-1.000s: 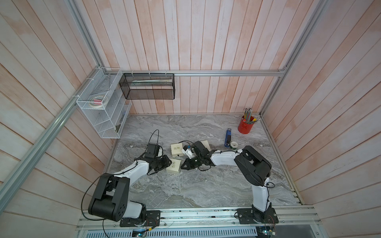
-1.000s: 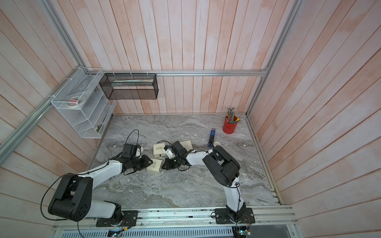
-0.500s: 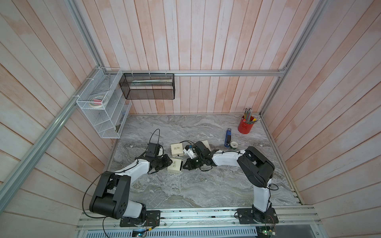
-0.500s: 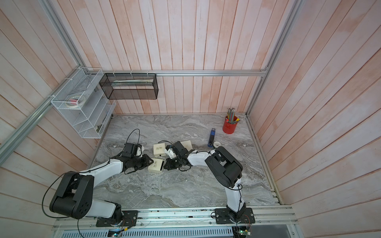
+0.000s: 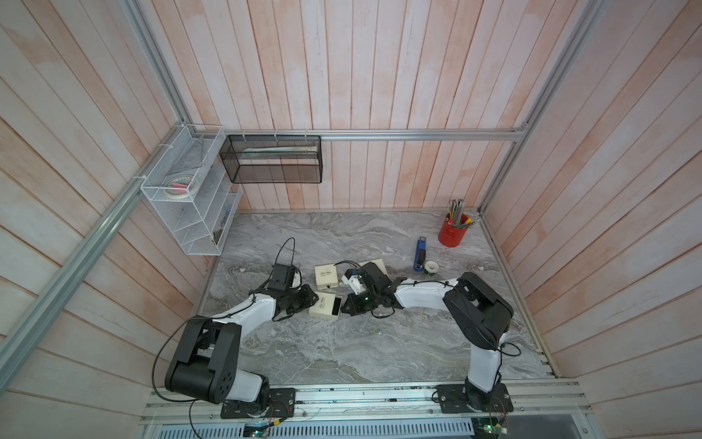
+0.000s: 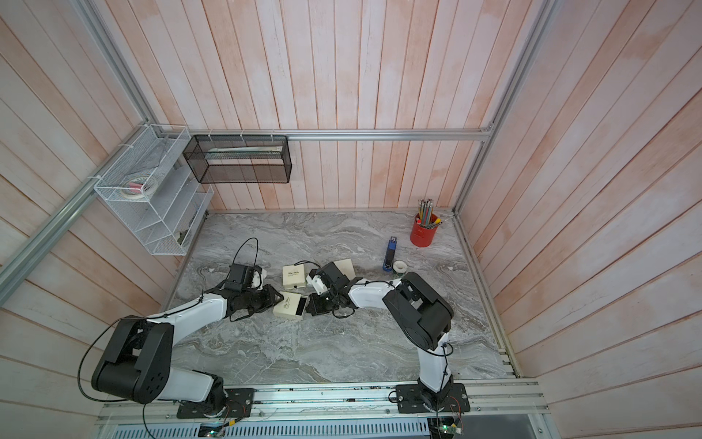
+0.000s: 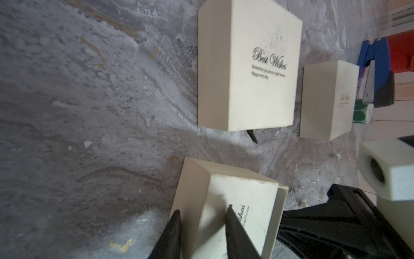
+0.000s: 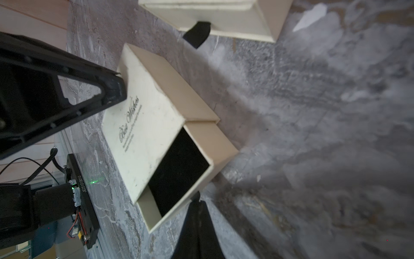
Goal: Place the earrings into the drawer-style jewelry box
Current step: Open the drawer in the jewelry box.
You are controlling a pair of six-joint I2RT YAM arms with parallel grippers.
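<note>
The cream drawer-style jewelry box [image 5: 321,305] [image 6: 285,306] lies mid-table with its drawer [image 8: 179,170] slid partly out, showing an empty black lining. My left gripper [image 7: 202,215] [image 5: 313,300] is shut on the box's sleeve [image 7: 246,201] at its closed end. My right gripper [image 8: 197,200] [image 5: 343,307] is shut, tips against the drawer's front wall, where a pull tab would sit; the tab itself is hidden. Small silvery bits [image 7: 313,182] lie on the marble past the box; I cannot tell whether they are the earrings.
Two more cream boxes [image 5: 326,276] [image 5: 376,263] sit just behind, the nearer with a black pull tab [image 8: 197,33]. A blue stapler [image 5: 419,254], tape roll [image 5: 431,267] and red pencil cup [image 5: 454,232] stand back right. A white wire rack [image 5: 190,197] and black mesh basket [image 5: 273,159] hang on the walls.
The right gripper has drawn slightly to the right and the drawer has slid out with it. The left gripper keeps its hold on the sleeve.
</note>
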